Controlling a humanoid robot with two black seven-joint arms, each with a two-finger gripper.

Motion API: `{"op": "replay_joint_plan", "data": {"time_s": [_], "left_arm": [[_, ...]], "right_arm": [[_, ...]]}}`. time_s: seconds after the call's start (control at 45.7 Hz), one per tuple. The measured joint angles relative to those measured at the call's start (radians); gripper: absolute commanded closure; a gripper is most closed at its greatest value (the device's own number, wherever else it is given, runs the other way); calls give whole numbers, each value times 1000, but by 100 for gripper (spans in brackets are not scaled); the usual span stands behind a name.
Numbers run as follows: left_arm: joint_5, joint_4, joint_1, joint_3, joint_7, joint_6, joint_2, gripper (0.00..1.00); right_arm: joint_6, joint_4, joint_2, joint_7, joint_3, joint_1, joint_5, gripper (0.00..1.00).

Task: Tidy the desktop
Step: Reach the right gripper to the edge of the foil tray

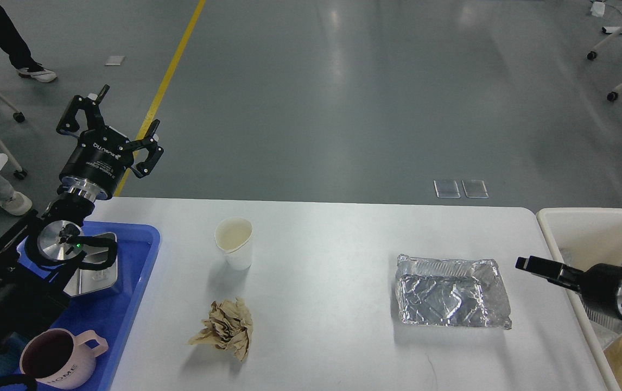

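The desktop (332,244) fills the lower middle of the view, its far edge set against the grey floor. Three loose items are left on it: a paper cup (234,243) standing upright left of centre, a crumpled brown paper (226,328) nearer the viewer and well apart from the cup, and a dented foil tray (451,291) to the right. All three look like waste, so the tidying is judged to be well under way.

A blue tray (136,271) is laid along the left edge, with a steel dish (96,274) and a pink mug (58,361) in it; reusable ware seems to be gathered there. A cream bin (588,228) is set just beside the right edge, probably for rubbish.

The left gripper (116,124) is held high beyond the far left corner, its jaws spread wide and nothing in them. The right gripper (531,265) is seen from the side just right of the foil tray, over the table's right edge, apart from it; whether its jaws are spread cannot be told. The foil tray is judged the likeliest next target.
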Motion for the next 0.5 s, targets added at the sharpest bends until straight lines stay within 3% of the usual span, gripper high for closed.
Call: {"op": "replay_joint_plan", "data": {"time_s": [0.306, 0.503], "left_arm": [[0, 0, 1, 6, 0, 11, 21, 2], [0, 0, 1, 7, -1, 11, 26, 2]], "right_arm": [[-122, -148, 176, 4, -145, 63, -148, 0], [-173, -185, 209, 6, -217, 80, -214, 11]]}}
